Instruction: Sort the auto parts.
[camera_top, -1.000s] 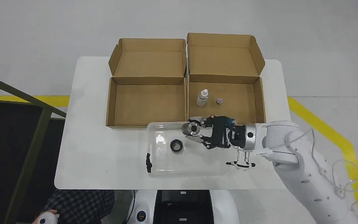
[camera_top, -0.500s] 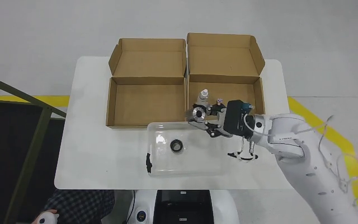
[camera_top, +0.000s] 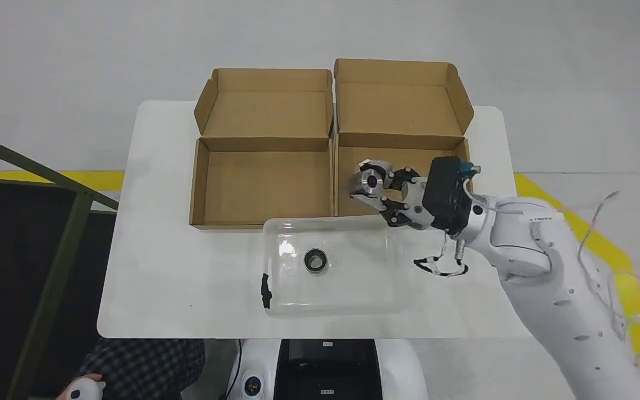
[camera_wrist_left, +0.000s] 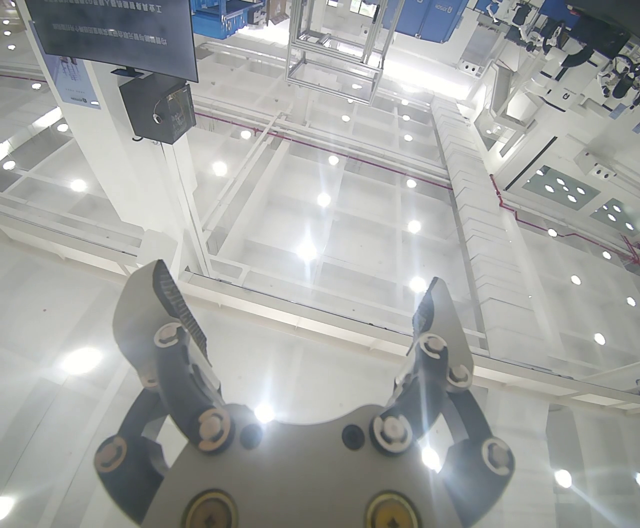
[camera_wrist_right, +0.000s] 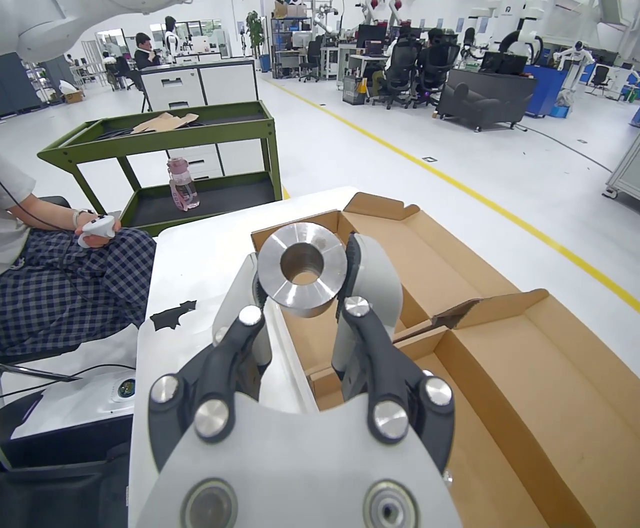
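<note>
My right gripper (camera_top: 374, 184) (camera_wrist_right: 303, 280) is shut on a shiny metal ring (camera_top: 373, 181) (camera_wrist_right: 303, 274), held above the front left part of the right cardboard box (camera_top: 455, 185) (camera_wrist_right: 505, 380). A black bearing ring (camera_top: 317, 262) lies in the clear plastic tray (camera_top: 290, 295) at the table's front. The left cardboard box (camera_top: 262, 185) stands beside the right one. My left gripper (camera_wrist_left: 300, 300) points up at the ceiling, open, with nothing between its fingers.
Both boxes have their lids (camera_top: 400, 95) folded back toward the far side of the white table (camera_top: 155, 250). In the right wrist view, a green cart (camera_wrist_right: 165, 165) stands off the table's end, and a seated person's hand (camera_wrist_right: 92, 232) holds a controller.
My right gripper has carried the metal ring up from the clear tray and toward the far side, over the right box's front left part. It now hides the small bottle in that box.
</note>
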